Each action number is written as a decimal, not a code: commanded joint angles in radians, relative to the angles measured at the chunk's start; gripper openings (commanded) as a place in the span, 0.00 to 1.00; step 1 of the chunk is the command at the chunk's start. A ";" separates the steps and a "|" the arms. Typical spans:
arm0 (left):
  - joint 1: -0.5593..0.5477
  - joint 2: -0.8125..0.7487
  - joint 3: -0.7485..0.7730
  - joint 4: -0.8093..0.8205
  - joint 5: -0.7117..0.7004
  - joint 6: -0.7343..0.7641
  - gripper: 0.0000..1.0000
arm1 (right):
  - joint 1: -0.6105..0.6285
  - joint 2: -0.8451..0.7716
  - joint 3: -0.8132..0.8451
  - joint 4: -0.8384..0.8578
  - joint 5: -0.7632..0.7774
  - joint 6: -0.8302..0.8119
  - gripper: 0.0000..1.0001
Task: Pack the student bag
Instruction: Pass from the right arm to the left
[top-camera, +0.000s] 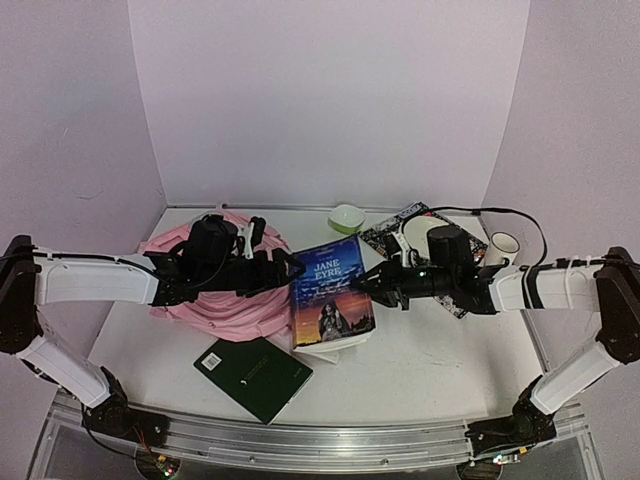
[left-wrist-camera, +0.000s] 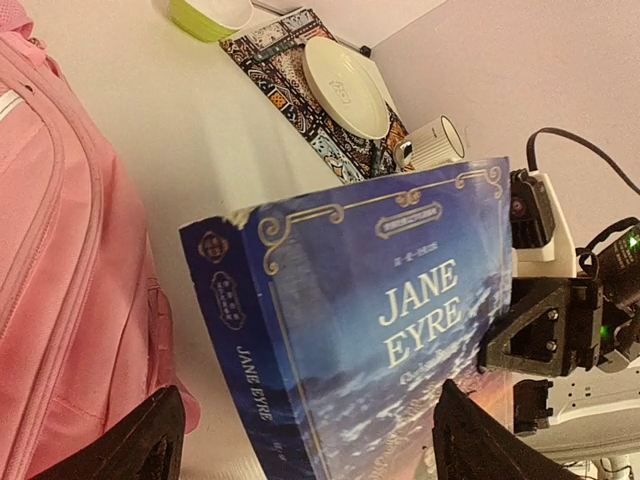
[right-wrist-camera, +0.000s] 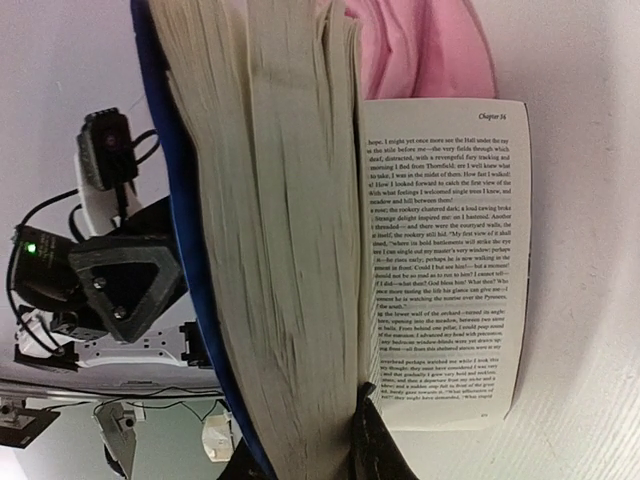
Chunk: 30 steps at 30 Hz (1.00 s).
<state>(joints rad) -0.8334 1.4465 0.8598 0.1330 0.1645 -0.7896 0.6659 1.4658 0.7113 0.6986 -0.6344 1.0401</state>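
The pink student bag (top-camera: 205, 295) lies at the left of the table; its side fills the left of the left wrist view (left-wrist-camera: 60, 250). A blue "Jane Eyre" book (top-camera: 331, 293) lies just right of it, with its right edge raised. My right gripper (top-camera: 364, 282) is shut on the front cover and most of the page block (right-wrist-camera: 270, 250). The last pages (right-wrist-camera: 440, 260) lie flat on the table. My left gripper (top-camera: 290, 268) is open at the book's spine side, and the spine (left-wrist-camera: 240, 350) stands between its wide-apart fingers (left-wrist-camera: 150, 445).
A dark green book (top-camera: 252, 377) lies near the front edge. A green bowl (top-camera: 347, 217), a patterned placemat with a white plate (top-camera: 405, 232) on it and a white mug (top-camera: 503, 243) stand at the back right. White walls enclose the table.
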 joint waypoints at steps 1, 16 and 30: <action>0.025 -0.059 -0.034 0.093 0.063 -0.025 0.87 | -0.002 -0.055 0.086 0.381 -0.132 0.089 0.00; 0.059 -0.055 -0.087 0.433 0.331 -0.147 0.81 | 0.014 0.003 0.108 0.511 -0.173 0.160 0.00; 0.064 -0.184 -0.161 0.572 0.309 -0.219 0.18 | 0.021 0.095 0.128 0.519 -0.150 0.156 0.02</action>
<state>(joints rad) -0.7616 1.3352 0.6968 0.5434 0.4352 -0.9921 0.6829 1.5645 0.7549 1.0499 -0.7713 1.1852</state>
